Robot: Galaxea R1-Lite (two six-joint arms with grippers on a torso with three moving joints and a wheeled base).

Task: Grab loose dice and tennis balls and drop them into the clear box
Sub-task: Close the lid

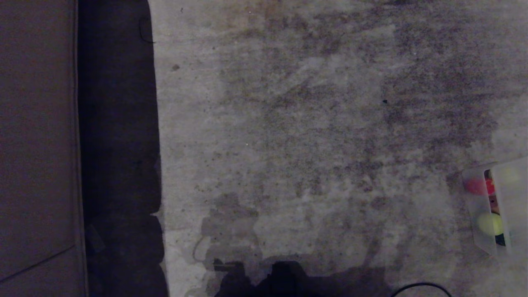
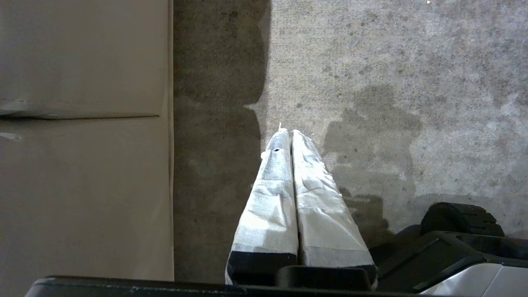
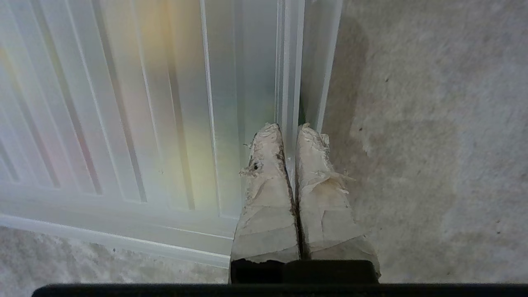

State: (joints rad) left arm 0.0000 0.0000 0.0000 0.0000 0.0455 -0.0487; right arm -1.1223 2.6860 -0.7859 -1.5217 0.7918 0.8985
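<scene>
The clear box (image 1: 471, 208) lies on the floor at the head view's right edge. Through its wall I see a red die (image 1: 476, 186), a tennis ball (image 1: 490, 224) and a dark green die (image 1: 500, 239). A ribbed translucent panel (image 1: 515, 194) covers the box's right part. In the right wrist view my right gripper (image 3: 289, 128) is shut on that panel's (image 3: 165, 103) raised edge, with yellow and red glowing dimly through the ribs. My left gripper (image 2: 288, 133) hangs shut and empty over bare floor. Neither gripper shows in the head view.
Beige furniture (image 1: 37, 144) runs along the left, with a dark shadow strip (image 1: 119, 144) beside it. A black cable (image 1: 420, 285) curves in at the bottom edge. Part of my dark base (image 2: 453, 247) shows by the left gripper. Stained concrete floor fills the middle.
</scene>
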